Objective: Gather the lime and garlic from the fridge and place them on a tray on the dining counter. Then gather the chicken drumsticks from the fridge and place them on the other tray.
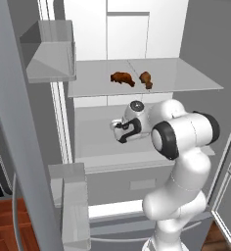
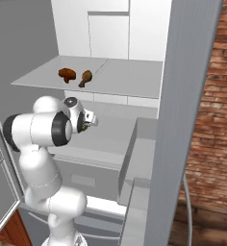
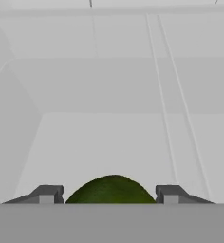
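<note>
Partly cut off, lime (image 3: 111, 190) sits between gripper (image 3: 109, 194) fingers.

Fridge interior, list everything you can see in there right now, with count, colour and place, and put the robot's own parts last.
fridge: one, grey steel outside, white inside, doors open, ahead of the robot
glass shelves: two seen, clear, upper one with food, lower one at tool height
chicken drumsticks: two, reddish-brown, side by side on the upper shelf
door bins: clear, on the open doors at both sides
lime: one, dark green, on the lower shelf between the fingertips, touching them each side
brick wall: red, right of the fridge
arm: one, white with dark joints, reaching onto the lower shelf
tool: one, jaws astride the lime
</note>
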Controlling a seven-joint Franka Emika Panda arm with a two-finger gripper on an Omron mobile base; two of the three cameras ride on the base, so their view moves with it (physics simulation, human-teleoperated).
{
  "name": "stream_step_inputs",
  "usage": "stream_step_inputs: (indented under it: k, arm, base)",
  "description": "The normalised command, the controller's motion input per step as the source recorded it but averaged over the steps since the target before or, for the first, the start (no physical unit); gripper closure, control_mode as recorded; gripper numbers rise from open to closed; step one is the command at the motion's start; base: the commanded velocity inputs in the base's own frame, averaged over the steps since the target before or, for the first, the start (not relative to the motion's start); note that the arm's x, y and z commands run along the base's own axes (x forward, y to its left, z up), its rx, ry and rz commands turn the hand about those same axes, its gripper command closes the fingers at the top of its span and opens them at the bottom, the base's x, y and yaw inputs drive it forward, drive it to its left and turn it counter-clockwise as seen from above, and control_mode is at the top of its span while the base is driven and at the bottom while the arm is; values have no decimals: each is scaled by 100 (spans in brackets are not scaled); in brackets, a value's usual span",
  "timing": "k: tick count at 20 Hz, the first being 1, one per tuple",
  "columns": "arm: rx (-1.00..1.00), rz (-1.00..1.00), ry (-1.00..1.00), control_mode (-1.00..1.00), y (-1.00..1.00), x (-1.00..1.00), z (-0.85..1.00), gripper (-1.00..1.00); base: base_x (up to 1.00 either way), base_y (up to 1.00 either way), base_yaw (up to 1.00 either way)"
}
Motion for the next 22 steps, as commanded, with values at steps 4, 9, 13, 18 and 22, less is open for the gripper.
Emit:
stream_step_inputs:
  k: [4,9,13,18,22]
  arm:
    - [0,0,2,-100,0,-38,-41,100]
    - [0,0,-10,-100,0,-25,-8,100]
    - [0,0,-25,-100,-1,-33,0,100]
    - [7,0,-8,-100,-9,-36,29,100]
    - [5,0,5,-100,-8,-64,90,100]
  base:
    - [0,0,0]
    - [0,0,0]
    - [0,0,0]
    - [0,0,0]
    - [0,0,0]
